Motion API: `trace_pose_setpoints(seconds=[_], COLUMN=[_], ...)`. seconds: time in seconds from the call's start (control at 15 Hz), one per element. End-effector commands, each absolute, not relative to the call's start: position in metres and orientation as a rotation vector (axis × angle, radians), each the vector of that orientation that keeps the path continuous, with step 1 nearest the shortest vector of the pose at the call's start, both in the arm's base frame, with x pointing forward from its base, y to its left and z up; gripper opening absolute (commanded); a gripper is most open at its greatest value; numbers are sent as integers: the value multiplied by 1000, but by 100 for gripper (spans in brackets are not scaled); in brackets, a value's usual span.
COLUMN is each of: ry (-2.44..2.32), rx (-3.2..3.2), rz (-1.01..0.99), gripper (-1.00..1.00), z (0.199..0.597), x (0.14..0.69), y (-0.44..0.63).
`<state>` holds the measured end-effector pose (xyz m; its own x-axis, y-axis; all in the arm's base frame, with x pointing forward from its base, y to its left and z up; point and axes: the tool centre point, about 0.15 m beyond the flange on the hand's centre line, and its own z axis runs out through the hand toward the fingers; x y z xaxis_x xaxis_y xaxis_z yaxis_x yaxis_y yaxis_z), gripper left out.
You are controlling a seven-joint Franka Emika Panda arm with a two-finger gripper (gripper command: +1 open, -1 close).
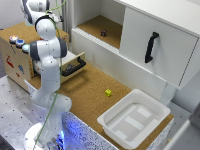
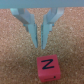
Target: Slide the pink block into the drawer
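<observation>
The cork-like tabletop (image 1: 90, 92) looks rough and matt, the drawer (image 1: 74, 65) light wood, the tub (image 1: 134, 120) smooth white plastic.

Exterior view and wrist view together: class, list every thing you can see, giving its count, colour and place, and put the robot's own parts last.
pink block: one, pink with a black mark on top, on the cork surface just beyond the tool's tips; seen only in the wrist view.
drawer: one, light wood with black bar handle, pulled open, in the low cabinet behind the arm.
yellow block: one, yellow, on the cork table.
white tub: one, white, at the exterior view's right.
white door: one, white with black handle, upper right.
small dark object: one, dark, on the cork shelf.
arm: one, white.
tool: one, light blue-grey fingers, apart.
</observation>
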<state>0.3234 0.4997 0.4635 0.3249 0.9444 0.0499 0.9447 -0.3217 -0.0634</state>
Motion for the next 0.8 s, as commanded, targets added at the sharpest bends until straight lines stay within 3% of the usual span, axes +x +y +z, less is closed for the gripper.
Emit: trace_pose_setpoints(seconds=[0.0,0.73], ry=[-1781,-1773], rx=[-2564,-2594], rz=[-64,-109], gripper=[-100,-100], z=[441,420], x=[341,318], y=[511,475])
